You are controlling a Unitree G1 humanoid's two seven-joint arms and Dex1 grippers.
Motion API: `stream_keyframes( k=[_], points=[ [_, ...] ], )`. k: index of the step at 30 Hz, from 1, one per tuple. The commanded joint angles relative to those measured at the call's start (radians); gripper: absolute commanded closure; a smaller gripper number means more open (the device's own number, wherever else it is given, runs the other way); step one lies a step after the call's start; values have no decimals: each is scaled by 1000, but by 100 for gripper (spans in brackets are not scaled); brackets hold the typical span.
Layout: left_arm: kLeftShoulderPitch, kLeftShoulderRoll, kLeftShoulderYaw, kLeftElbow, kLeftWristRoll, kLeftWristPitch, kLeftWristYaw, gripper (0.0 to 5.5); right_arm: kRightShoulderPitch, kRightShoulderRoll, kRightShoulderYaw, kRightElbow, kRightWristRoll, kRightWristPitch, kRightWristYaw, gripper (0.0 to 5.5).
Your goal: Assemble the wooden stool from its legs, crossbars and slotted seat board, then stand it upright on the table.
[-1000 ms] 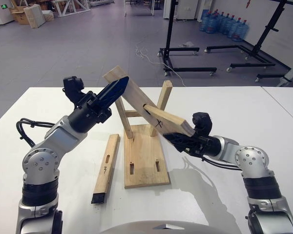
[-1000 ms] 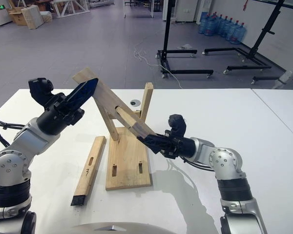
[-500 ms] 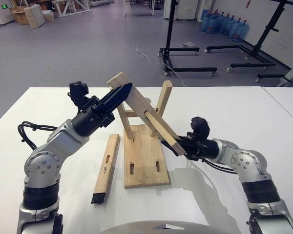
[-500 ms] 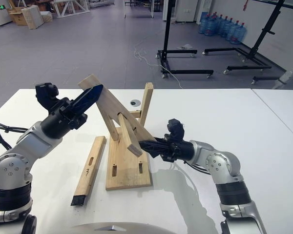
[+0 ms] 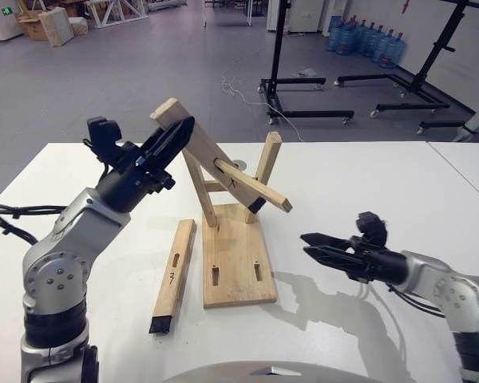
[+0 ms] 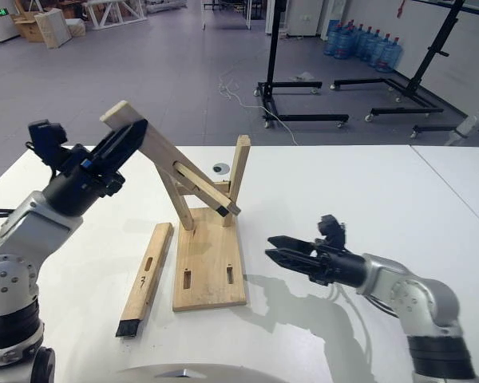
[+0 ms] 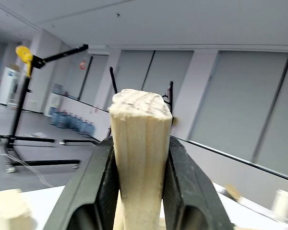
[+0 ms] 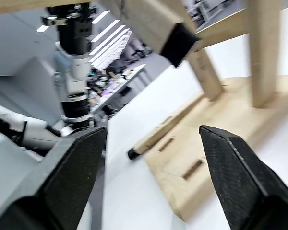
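Observation:
The slotted seat board (image 5: 238,279) lies flat on the white table (image 5: 367,183). Two legs (image 5: 198,190) (image 5: 265,169) stand in its far slots, joined by a short crossbar (image 5: 216,186). My left gripper (image 5: 172,137) is shut on the upper end of a third wooden leg (image 5: 223,163), which slants down over the standing legs to its black tip (image 8: 180,43). The left wrist view has that leg's end (image 7: 140,143) clamped between the fingers. My right gripper (image 5: 313,246) hovers open to the right of the board with nothing in it. A fourth leg (image 5: 174,271) lies loose left of the board.
Black metal stands (image 5: 303,80) and water bottles (image 5: 367,36) are on the floor beyond the table's far edge. A small round grommet (image 6: 220,168) sits in the tabletop behind the standing legs. Bare table stretches to the right of the board.
My right gripper let go of the slanted leg's lower end, opened and drew back to the right. The left gripper turned and moved a little to the left with the leg.

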Motion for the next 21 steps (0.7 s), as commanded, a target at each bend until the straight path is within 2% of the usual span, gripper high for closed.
stream_keyframes(
  k=[1,7,10,14,21],
  points=[
    [101,15,7,-150,-26,17,150,449,-39,-48,-42,37,-24,-1,-22,194],
    [268,10,-4,-380,-9,7,510,449,-126,-91,-65,166,-91,-1,-78,194],
    [290,12,-84,-416,34,-47,644,449,-165,-99,-91,230,-104,8,-115,194],
    [394,82,-192,-418,99,-200,683,449,-188,-79,-63,224,-123,22,-146,194],
    [426,334,-272,-418,55,-366,758,449,-11,19,-191,97,-75,42,-308,194]
  ],
)
